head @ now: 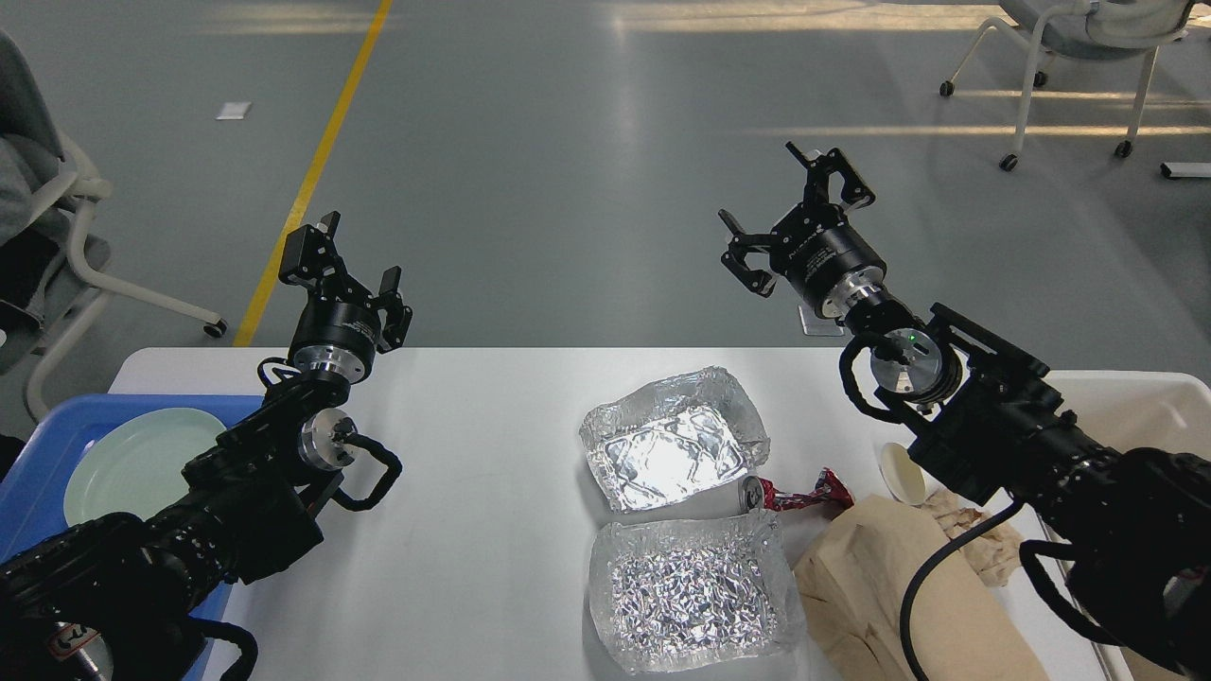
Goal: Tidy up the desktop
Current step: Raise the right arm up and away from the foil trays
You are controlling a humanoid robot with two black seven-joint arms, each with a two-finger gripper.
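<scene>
Both arms are up over a messy white bench.

The left end effector (358, 253) and the right end effector (790, 210) are both spread wide and hold nothing. The bench (473, 454) fills the bottom half, cut off at the near edge. Two foil trays (674, 443) (693, 591) sit in the middle. A crushed can (790, 494) touches a brown paper bag (908, 591). The right arm hides part of a paper cup (903, 473) and a bin (1135, 397). The left arm covers part of a blue tray (43, 454) holding a plate (137, 459).

Bright, sharp; glare on foil tray (674, 452)
</scene>
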